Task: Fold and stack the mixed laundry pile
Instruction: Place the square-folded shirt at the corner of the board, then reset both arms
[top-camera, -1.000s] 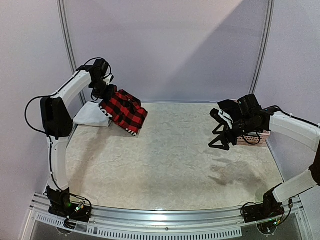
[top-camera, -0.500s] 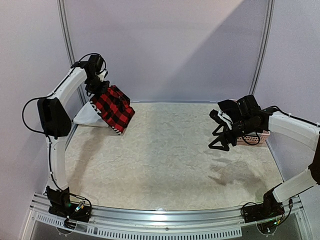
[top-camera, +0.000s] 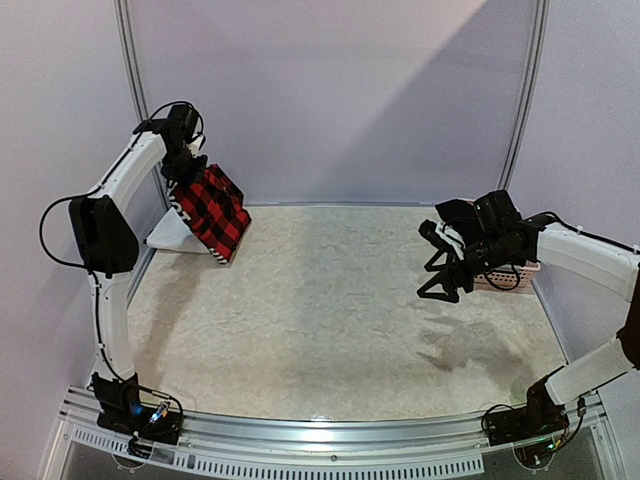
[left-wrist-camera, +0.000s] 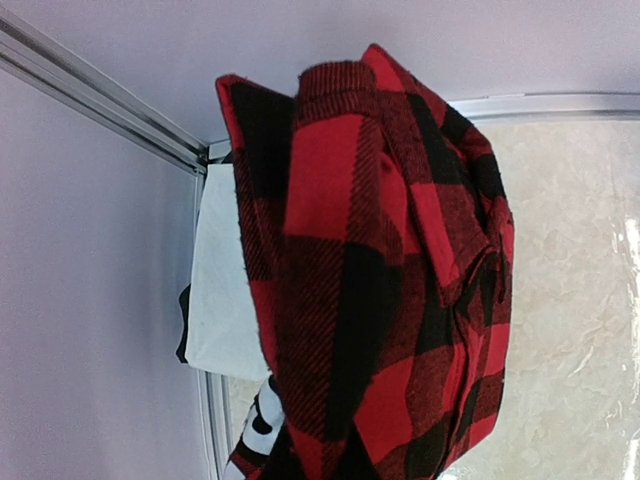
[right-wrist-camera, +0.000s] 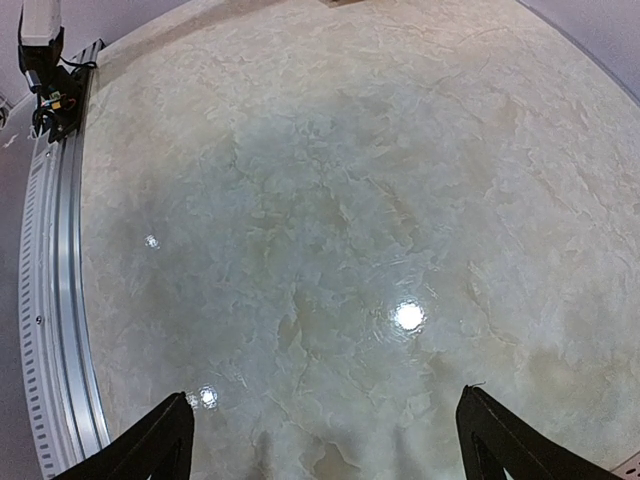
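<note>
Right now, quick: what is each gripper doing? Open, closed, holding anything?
Left gripper: closed on the red-and-black checked shirt, which hangs from it.
Right gripper: open, holding nothing.

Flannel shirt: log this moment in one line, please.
left end effector: shut on flannel shirt | flannel shirt: hanging over white cloth, far-left corner | right end effector: open, empty, above table

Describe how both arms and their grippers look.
The left arm and right arm share white tubular links and black joints. A black cable loops off the left one. The left gripper and right gripper are black; the right's fingers are tapered and pointed. Black bases sit on a silver rail.
</note>
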